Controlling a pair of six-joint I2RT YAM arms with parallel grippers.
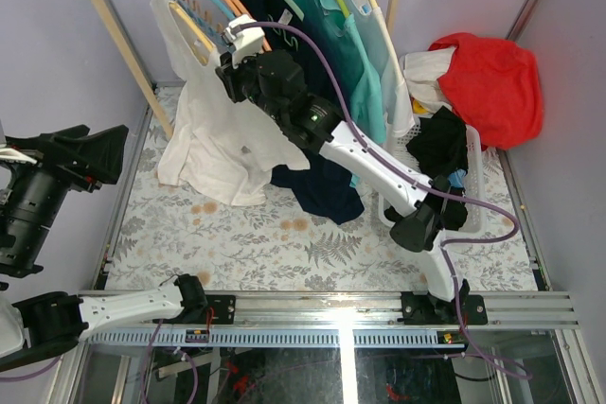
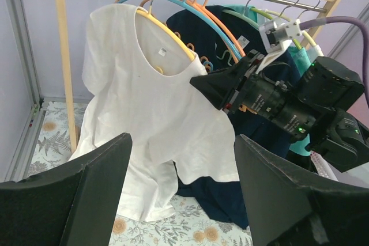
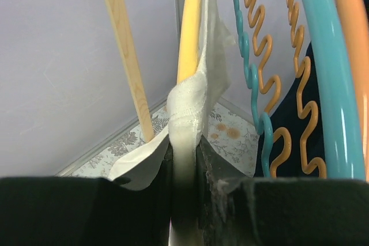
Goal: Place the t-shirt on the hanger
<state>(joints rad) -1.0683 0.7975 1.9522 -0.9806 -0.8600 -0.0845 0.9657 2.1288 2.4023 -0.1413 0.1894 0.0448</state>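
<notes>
T-shirt hangs on the hanger; right tool pinches its collar, left tool gapes empty.

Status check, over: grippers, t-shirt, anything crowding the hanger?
Left gripper open, empty. Right gripper shut on t-shirt collar, against hanger. Orange hangers and blue hanger close alongside.

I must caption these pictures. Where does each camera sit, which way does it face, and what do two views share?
Top external: above and behind the bases, looking down at the table; left gripper, right gripper show.
Left wrist: on the left gripper, facing the rack; its open fingers show.
Right wrist: on the right gripper, pinching the t-shirt collar at the hanger.
Shared: the t-shirt, everywhere.
</notes>
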